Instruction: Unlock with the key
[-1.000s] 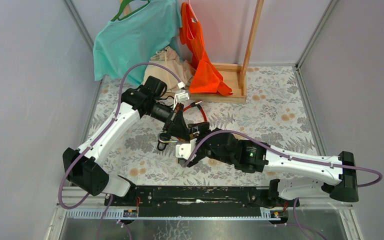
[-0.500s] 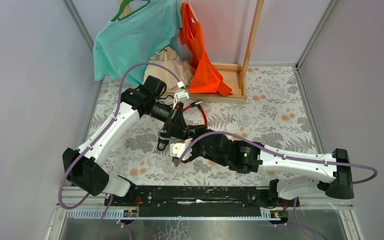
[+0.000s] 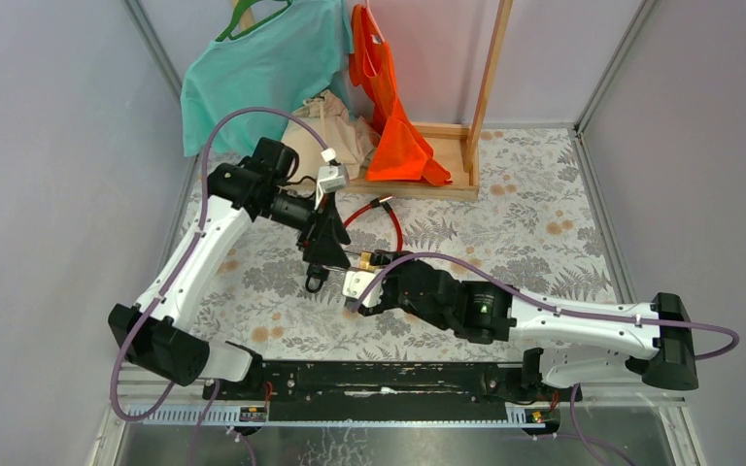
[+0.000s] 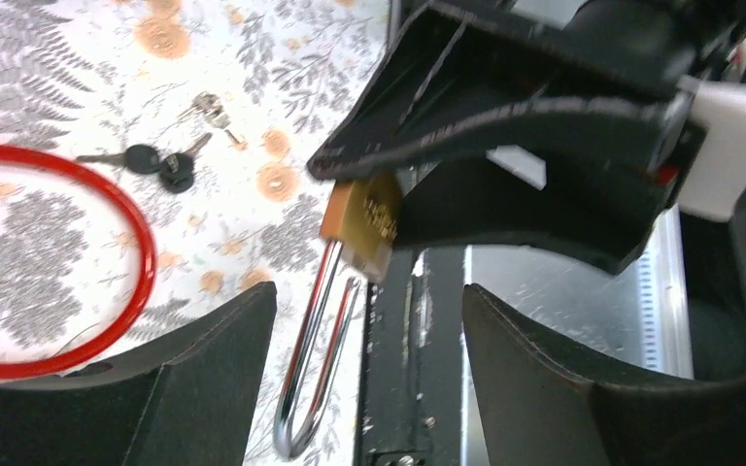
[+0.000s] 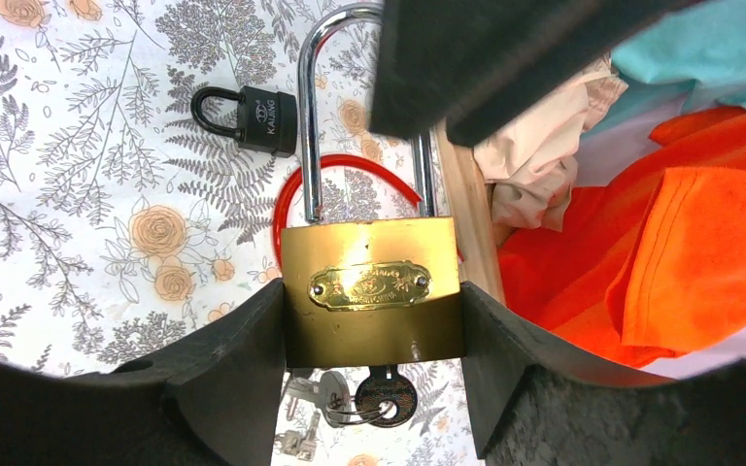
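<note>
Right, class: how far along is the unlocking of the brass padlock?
Done: the key sits in the brass padlock. In hand: the right claw grips its body; the left claw stands open by the shackle. Left: no more turning of the key, since one shackle leg is out of the body.

white-shelled left arm (image 3: 197,260) and right arm (image 3: 583,326) with black joints, each trailing a purple cable (image 3: 212,136); matte black, wedge-shaped fingers (image 5: 223,388).

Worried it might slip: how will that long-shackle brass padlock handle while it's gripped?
The brass padlock looks solid metal, so probably rigid and heavy for its size. Its polished flat sides could slip in the right hand. The keys hanging beneath would likely swing.
</note>
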